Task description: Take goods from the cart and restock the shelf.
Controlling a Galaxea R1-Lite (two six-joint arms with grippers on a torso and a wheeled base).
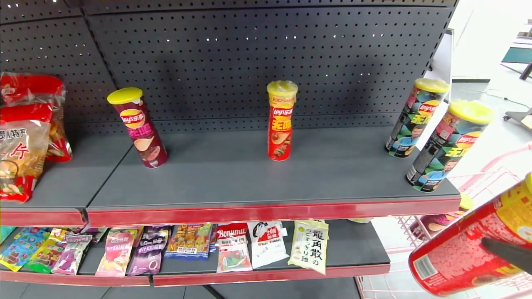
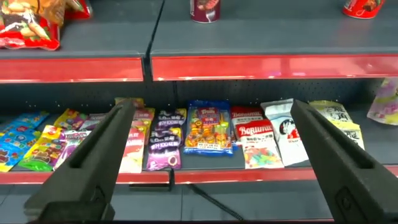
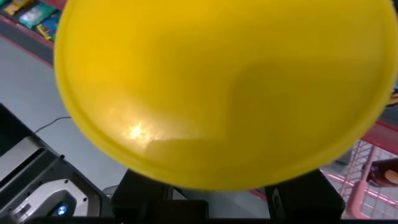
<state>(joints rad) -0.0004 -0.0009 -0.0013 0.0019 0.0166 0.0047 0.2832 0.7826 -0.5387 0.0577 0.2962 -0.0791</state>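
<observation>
At lower right, head view: my right pincer (image 1: 501,249) is clamped on a tilted red can (image 1: 453,253) by the pink cart (image 1: 494,174). The gaps between cans on the upper shelf (image 1: 232,178) look like its destination.
Left wrist view: left pincer (image 2: 211,107) spread wide, empty, facing snack bags (image 2: 208,127).
Right wrist view: yellow lid (image 3: 230,87) points at my wrist.
</observation>
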